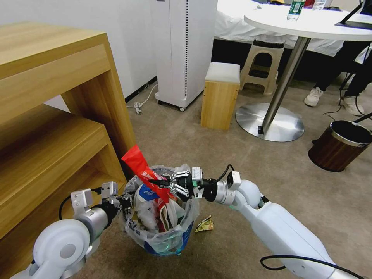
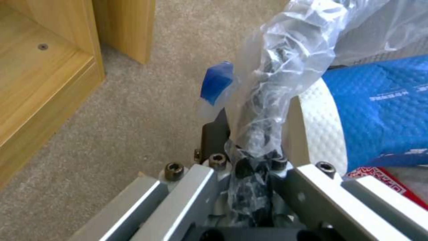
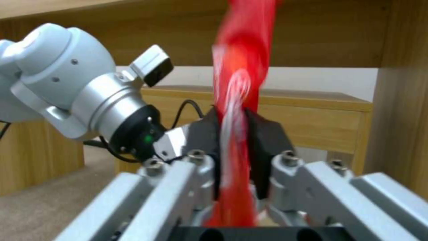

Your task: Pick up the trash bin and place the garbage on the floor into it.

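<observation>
- Left tool (image 1: 123,202): clamped on bin (image 1: 164,236) rim.
- Right tool (image 1: 164,185): pinching red wrapper (image 1: 142,169) over bin.
- Step: depositing; release needed.
- Yellow wrapper (image 1: 204,224): on floor (image 1: 240,166).

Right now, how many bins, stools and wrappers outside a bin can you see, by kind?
Bins: 2, the trash bin and the brown bin.
Stools: 2, the wooden stool and the plastic stool.
Wrappers: 2, the red wrapper and the yellow wrapper.
Total: 6.
</observation>
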Controlling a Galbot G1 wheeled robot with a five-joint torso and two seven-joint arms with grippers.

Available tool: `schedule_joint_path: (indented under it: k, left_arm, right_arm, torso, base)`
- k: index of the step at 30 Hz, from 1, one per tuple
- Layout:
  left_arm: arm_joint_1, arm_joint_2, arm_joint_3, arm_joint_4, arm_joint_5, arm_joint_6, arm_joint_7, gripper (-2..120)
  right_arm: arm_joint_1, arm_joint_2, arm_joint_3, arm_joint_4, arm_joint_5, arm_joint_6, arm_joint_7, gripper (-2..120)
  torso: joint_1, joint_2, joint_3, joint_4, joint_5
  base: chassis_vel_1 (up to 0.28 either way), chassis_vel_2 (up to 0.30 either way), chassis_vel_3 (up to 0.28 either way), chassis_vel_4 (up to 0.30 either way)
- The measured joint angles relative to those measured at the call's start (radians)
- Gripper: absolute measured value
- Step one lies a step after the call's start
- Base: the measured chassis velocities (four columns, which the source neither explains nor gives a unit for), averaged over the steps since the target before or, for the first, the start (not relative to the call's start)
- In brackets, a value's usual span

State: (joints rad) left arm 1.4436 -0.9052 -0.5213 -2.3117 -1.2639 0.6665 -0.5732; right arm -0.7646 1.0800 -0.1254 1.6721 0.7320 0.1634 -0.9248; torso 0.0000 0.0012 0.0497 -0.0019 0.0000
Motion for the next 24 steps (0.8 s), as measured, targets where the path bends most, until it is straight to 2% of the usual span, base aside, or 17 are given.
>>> schedule_joint_path:
  k: [2, 3, 6, 7, 10, 11, 14, 15, 18, 19, 22, 24]
  left_arm:
    - [0.001, 0.000, 0.000, -0.007, -0.005, 0.000, 0.002, 1]
    - [0.001, 0.000, 0.000, -0.007, -0.005, 0.000, 0.002, 1]
    - [0.001, 0.000, -0.001, -0.013, -0.010, 0.000, 0.002, 1]
    - [0.001, 0.000, -0.001, -0.013, -0.010, 0.000, 0.002, 1]
    - [0.006, 0.000, -0.005, -0.014, -0.011, 0.000, 0.003, 1]
    - [0.006, 0.000, -0.005, -0.014, -0.011, 0.000, 0.003, 1]
    - [0.009, 0.001, -0.010, -0.014, -0.010, 0.000, 0.003, 1]
    - [0.009, 0.001, -0.010, -0.014, -0.010, 0.000, 0.003, 1]
    - [0.007, 0.002, -0.020, -0.008, -0.009, 0.000, 0.004, 1]
    - [0.007, 0.002, -0.020, -0.008, -0.009, 0.000, 0.004, 1]
    - [0.004, 0.004, -0.036, 0.006, -0.008, -0.002, 0.004, 1]
    - [0.004, 0.005, -0.040, 0.008, -0.008, -0.003, 0.004, 1]
  right_arm:
    - [-0.001, 0.001, 0.002, -0.004, 0.000, 0.001, 0.002, 32]
    - [-0.001, 0.001, 0.002, -0.004, 0.000, 0.001, 0.002, 32]
    - [-0.002, -0.001, 0.004, -0.005, 0.004, 0.003, 0.005, 46]
    - [-0.002, -0.001, 0.004, -0.005, 0.004, 0.003, 0.005, 46]
    - [-0.002, -0.005, 0.007, -0.003, 0.009, 0.003, 0.007, 60]
    - [-0.002, -0.005, 0.007, -0.003, 0.009, 0.003, 0.007, 60]
    - [-0.005, -0.010, 0.008, 0.005, 0.013, 0.004, 0.008, 75]
    - [-0.005, -0.010, 0.008, 0.005, 0.013, 0.004, 0.008, 75]
    - [-0.011, -0.023, 0.012, 0.017, 0.018, 0.005, 0.006, 88]
    - [-0.011, -0.023, 0.012, 0.017, 0.018, 0.005, 0.006, 88]
    - [-0.024, -0.040, 0.026, 0.031, 0.018, 0.006, -0.001, 99]
    - [-0.028, -0.043, 0.031, 0.033, 0.018, 0.007, -0.002, 100]
  torso:
    - [0.000, 0.000, 0.000, 0.0000, 0.0000]
    - [0.000, 0.000, 0.000, 0.0000, 0.0000]
    - [0.000, 0.000, 0.000, -0.0001, 0.0000]
    - [0.000, 0.000, 0.000, -0.0001, 0.0000]
    - [0.000, 0.000, 0.000, -0.0001, 0.0000]
    - [0.000, 0.000, 0.000, -0.0001, 0.0000]
    - [0.000, 0.000, 0.000, 0.0000, 0.0000]
    - [0.000, 0.000, 0.000, 0.0000, 0.0000]
    - [0.000, 0.000, 0.000, 0.0000, 0.0000]
    - [0.000, 0.000, 0.000, 0.0000, 0.0000]
    - [0.000, 0.000, 0.000, 0.0000, -0.0001]
    - [0.000, 0.000, 0.000, 0.0000, 0.0000]
  base:
    - [0.000, 0.000, 0.000, 0.000]
    - [0.000, 0.000, 0.000, 0.000]
    - [0.000, 0.000, 0.000, 0.000]
    - [0.000, 0.000, 0.000, 0.000]
    - [0.000, 0.000, 0.000, 0.000]
    - [0.000, 0.000, 0.000, 0.000]
    - [0.000, 0.000, 0.000, 0.000]
    - [0.000, 0.000, 0.000, 0.000]
    - [0.000, 0.000, 0.000, 0.000]
    - [0.000, 0.000, 0.000, 0.000]
    - [0.000, 0.000, 0.000, 0.000]
    - [0.000, 0.000, 0.000, 0.000]
